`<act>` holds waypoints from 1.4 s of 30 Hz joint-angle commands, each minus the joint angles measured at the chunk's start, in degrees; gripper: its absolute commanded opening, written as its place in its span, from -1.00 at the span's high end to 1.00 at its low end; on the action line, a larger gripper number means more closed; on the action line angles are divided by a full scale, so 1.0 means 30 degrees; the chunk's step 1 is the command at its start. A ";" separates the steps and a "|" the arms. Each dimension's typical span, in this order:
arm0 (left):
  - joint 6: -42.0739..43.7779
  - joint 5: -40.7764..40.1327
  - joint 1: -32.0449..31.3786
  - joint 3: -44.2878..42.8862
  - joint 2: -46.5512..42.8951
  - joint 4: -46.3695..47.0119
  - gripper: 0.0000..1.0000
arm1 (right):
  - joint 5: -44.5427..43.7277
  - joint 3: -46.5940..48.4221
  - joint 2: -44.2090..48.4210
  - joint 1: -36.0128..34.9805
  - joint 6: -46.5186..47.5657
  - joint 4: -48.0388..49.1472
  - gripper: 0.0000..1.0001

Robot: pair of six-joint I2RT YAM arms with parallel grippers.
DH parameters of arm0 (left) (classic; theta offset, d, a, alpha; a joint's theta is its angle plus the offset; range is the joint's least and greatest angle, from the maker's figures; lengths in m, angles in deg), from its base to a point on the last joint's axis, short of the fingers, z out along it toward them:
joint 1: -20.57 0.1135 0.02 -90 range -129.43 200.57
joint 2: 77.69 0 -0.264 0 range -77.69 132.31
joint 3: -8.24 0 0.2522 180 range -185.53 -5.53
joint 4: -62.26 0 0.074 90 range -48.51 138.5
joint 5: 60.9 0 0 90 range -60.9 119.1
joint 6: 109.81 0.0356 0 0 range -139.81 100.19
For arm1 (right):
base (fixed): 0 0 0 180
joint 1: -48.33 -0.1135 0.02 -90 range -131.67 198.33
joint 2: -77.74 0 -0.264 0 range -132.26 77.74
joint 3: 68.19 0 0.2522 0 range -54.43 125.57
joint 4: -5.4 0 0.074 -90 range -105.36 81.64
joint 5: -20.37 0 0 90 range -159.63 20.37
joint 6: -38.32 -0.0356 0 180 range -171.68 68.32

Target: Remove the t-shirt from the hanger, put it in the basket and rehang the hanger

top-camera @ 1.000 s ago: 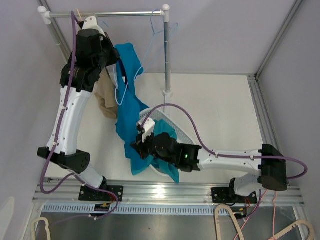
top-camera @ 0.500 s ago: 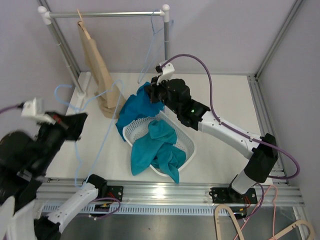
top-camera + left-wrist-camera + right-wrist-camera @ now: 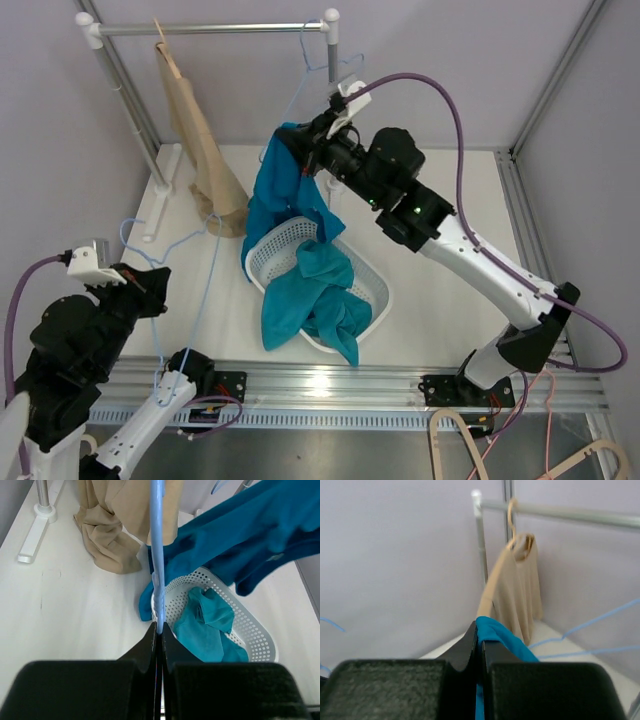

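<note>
1 teal t-shirt dangles from the clamped right jaws over 1 white basket, lifted higher than before; left jaws pinch 1 bare blue hanger; 1 beige garment stays on the rail

The right half of the worktop lies open, crossed only by the right arm above it. At centre, the basket and the hanging t-shirt block passage. Far left, the beige garment and rack bar the way. The hanger wire cuts across the near-left strip.
</note>
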 commanded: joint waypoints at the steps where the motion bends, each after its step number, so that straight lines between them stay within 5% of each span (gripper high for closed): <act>1: -0.0258 -0.0320 -0.0023 0.0535 0.0235 0.1282 0.99 | 0.0896 0.0746 0.2287 -0.0117 0.1722 0.4012 1.00; 14: -0.0610 0.0501 -0.0023 0.2589 0.1320 0.3890 0.99 | 0.1101 0.5961 0.1237 0.0000 0.4184 0.3583 1.00; 22: 0.0063 0.0354 0.0006 0.0981 0.3426 0.5294 0.99 | 0.0517 -0.1637 0.4712 -0.0205 0.1961 0.4254 1.00; 28: 0.0884 0.1407 0.0181 -0.2182 0.7203 0.6937 0.99 | -0.3196 -0.9642 0.8992 -0.2224 -0.0792 0.4549 1.00; 33: 0.1820 0.3101 0.0562 -0.7300 1.1531 0.6325 0.99 | -0.5902 -1.5301 0.9002 -0.2257 -0.5098 0.2063 1.00; 36: 0.2758 0.3664 0.0622 -1.1949 1.4461 0.4598 0.99 | -0.5058 -1.5924 0.6868 -0.1965 -0.7092 -0.0565 1.00; 42: 0.3900 0.3078 0.1176 -1.5773 1.7634 0.3832 0.99 | -0.1274 -1.3000 -0.0385 -0.1348 -0.6660 -0.6480 1.00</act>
